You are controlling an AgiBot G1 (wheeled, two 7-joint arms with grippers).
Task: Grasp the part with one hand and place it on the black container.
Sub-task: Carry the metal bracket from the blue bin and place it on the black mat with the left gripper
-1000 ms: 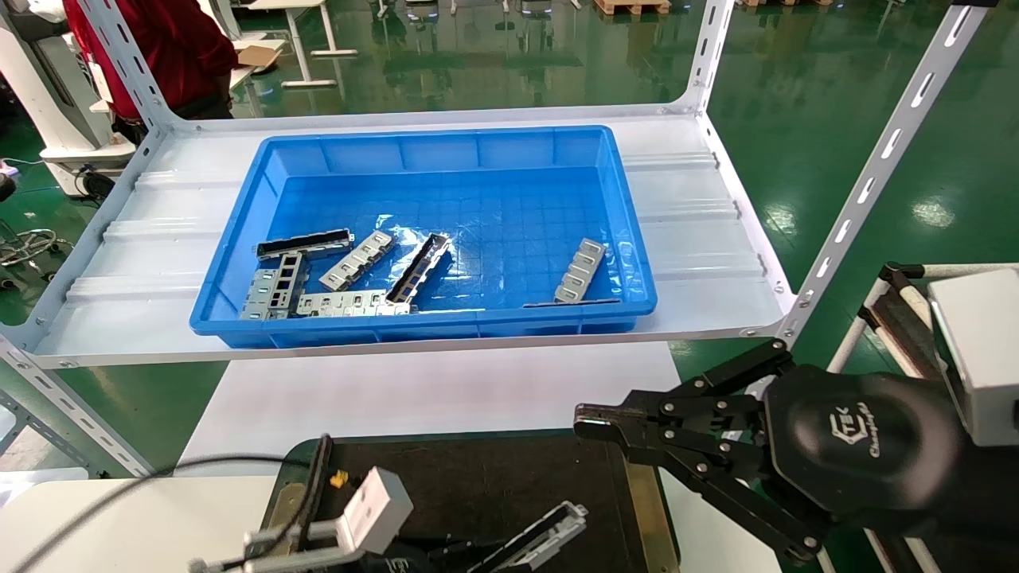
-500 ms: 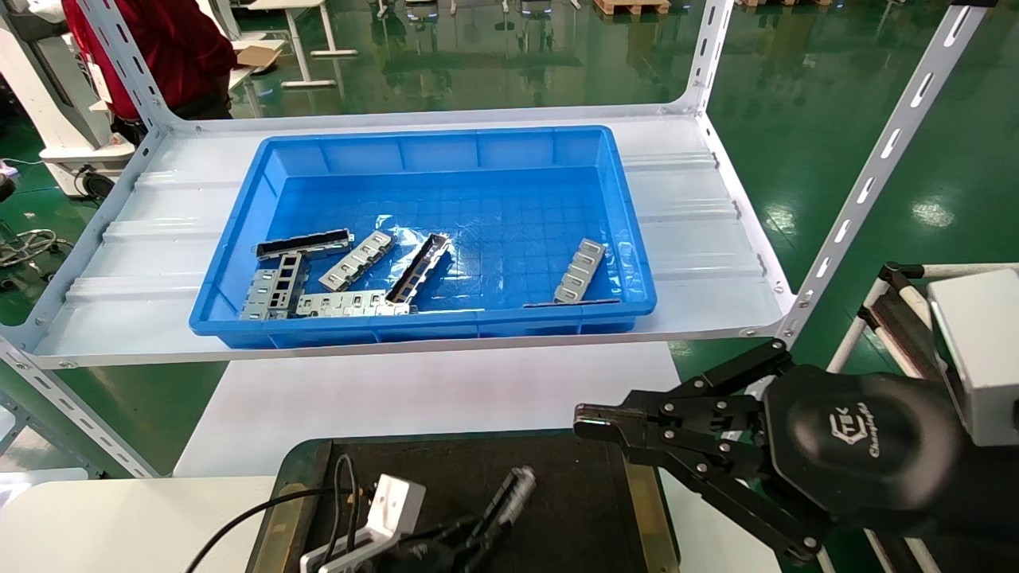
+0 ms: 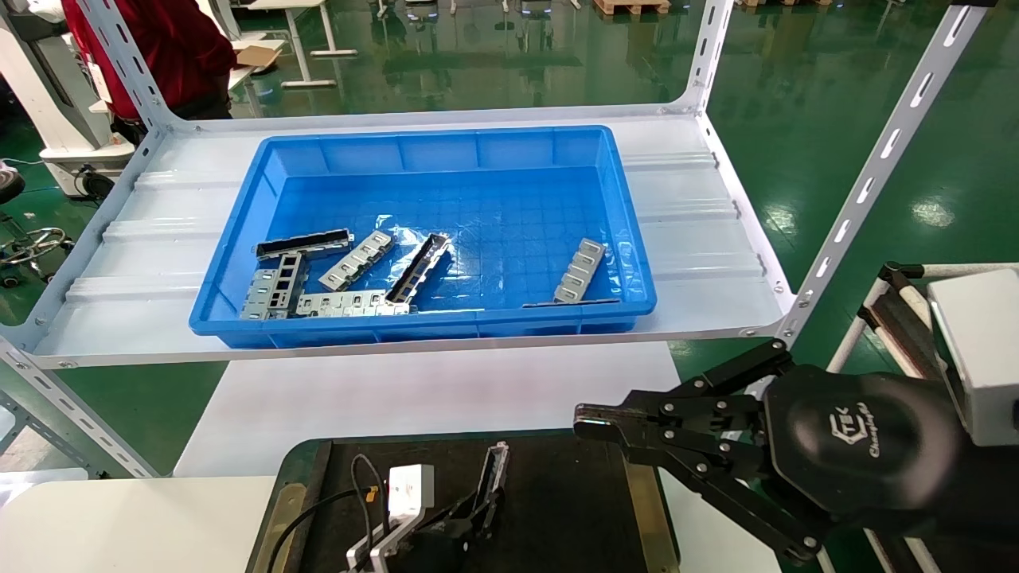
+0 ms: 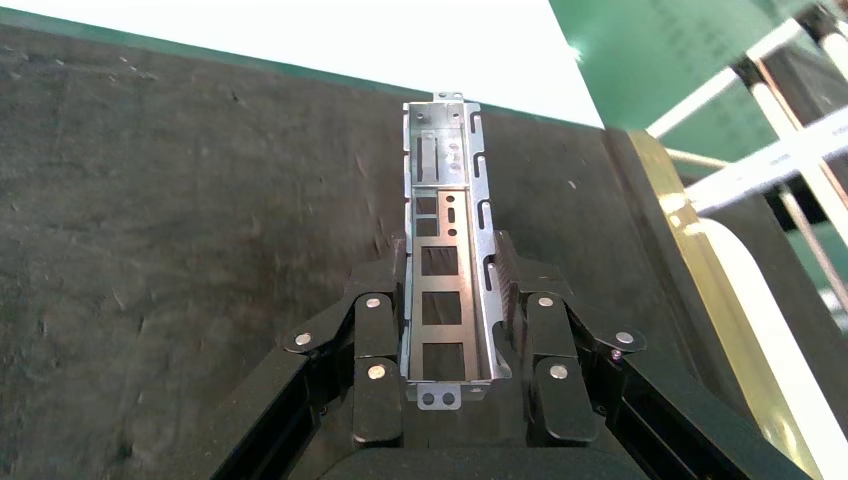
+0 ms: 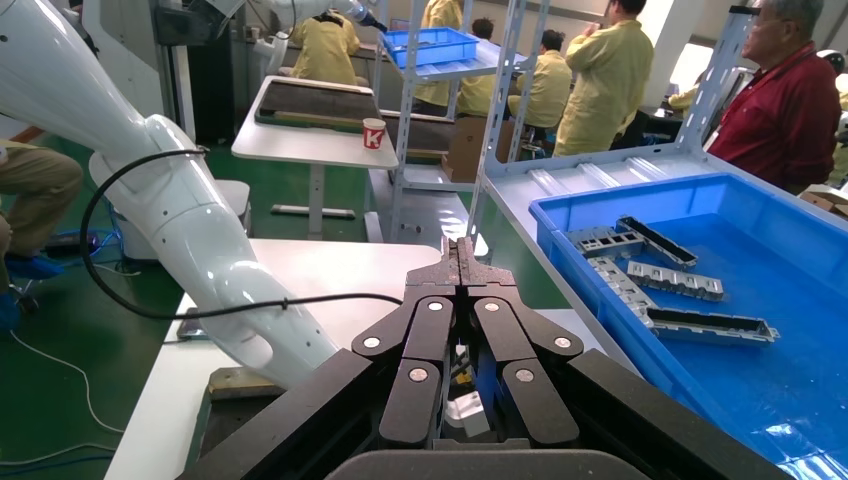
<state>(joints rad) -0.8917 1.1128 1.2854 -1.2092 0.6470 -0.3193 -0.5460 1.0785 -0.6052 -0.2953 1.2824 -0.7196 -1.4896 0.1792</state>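
The left hand has swung round over the black container, its jaws pinching the part between them.

We see a white metal shelf — carrying a blue bin of silver brackets, below it our white table — bearing the black container at its near edge.

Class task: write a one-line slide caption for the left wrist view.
Left tool grips the part above the black container.
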